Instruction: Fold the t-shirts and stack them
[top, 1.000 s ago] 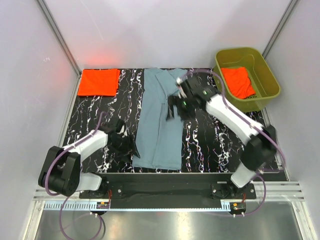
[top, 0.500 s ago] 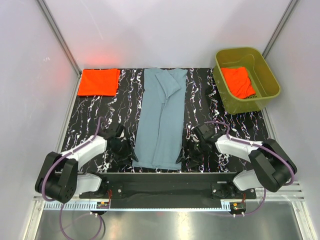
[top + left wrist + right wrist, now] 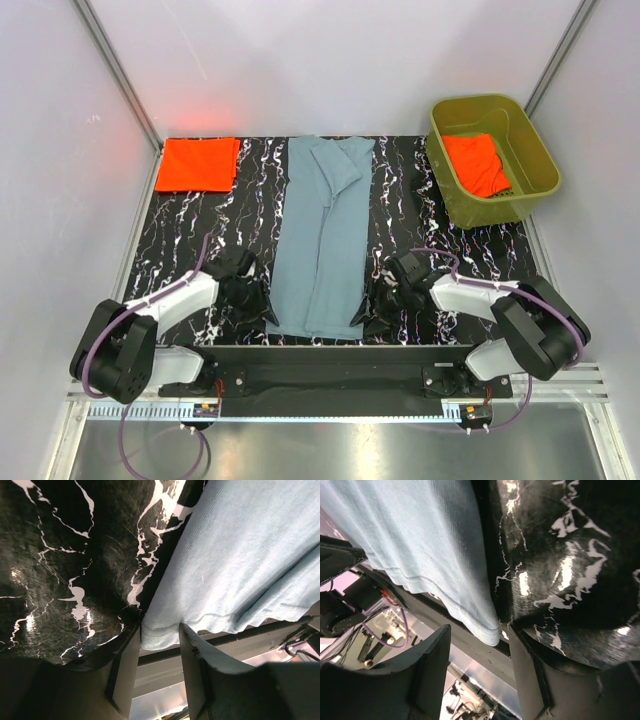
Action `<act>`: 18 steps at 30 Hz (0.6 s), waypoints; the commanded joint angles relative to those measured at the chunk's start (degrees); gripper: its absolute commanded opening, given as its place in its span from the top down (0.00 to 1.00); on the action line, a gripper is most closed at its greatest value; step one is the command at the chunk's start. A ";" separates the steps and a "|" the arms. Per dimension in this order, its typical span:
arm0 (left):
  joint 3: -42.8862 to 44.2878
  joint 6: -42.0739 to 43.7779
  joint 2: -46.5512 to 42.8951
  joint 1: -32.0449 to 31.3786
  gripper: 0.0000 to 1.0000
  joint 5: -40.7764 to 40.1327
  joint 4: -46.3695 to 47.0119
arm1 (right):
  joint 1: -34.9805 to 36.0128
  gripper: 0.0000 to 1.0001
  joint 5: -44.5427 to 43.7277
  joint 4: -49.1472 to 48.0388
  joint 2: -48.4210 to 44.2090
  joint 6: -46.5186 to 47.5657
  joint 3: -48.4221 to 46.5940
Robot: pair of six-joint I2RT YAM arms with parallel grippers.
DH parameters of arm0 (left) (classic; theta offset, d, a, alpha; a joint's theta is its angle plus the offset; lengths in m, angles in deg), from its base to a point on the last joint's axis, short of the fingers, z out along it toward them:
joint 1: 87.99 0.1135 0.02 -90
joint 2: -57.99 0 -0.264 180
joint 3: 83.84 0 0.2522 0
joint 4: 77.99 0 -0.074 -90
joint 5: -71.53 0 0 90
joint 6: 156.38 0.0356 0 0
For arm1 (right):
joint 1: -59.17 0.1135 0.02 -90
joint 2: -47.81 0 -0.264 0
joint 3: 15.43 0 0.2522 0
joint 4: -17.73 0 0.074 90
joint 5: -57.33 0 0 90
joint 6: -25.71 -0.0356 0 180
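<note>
Left wrist view showed the left gripper, fingers apart, astride the blue-grey t-shirt at its hem corner; the right gripper stood likewise, seemingly readying a lengthwise fold.

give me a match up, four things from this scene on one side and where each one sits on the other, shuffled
Things:
1. blue-grey t-shirt
2. folded orange-red t-shirt
3. crumpled orange-red t-shirt
4. left gripper

Places:
a. inside the olive-green tub
b. far left corner of the table
c. laid lengthwise down the table's middle
d. open around the blue-grey shirt's near left hem corner

Pairs: 1-c, 2-b, 3-a, 4-d
</note>
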 commanded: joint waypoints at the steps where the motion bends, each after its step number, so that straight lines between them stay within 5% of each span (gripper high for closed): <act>1: -1.06 -0.33 0.42 -0.88 0.57 -6.17 -0.48 | 0.53 0.42 -0.51 -0.44 2.24 -1.03 1.57; 6: -0.97 -0.86 -0.64 -1.06 0.63 -7.84 -1.01 | 0.88 0.43 0.02 -1.14 4.44 -0.86 2.27; 8: -0.97 -0.69 -0.37 -1.15 0.76 -7.06 -0.67 | 0.79 0.66 -0.76 -1.05 4.88 -0.42 2.10; 9: -0.88 -0.25 -0.29 -1.50 0.97 -6.53 -0.31 | 0.79 0.79 -1.38 -0.27 4.53 0.10 2.01; 10: -0.62 -0.33 -0.11 -2.37 1.00 -6.26 -0.31 | 0.79 1.00 -2.52 2.78 2.44 -0.07 2.01; 18: -0.97 -8.05 -1.25 -9.67 1.00 -0.20 3.38 | 0.79 1.00 -11.93 17.05 -12.60 -0.94 -0.71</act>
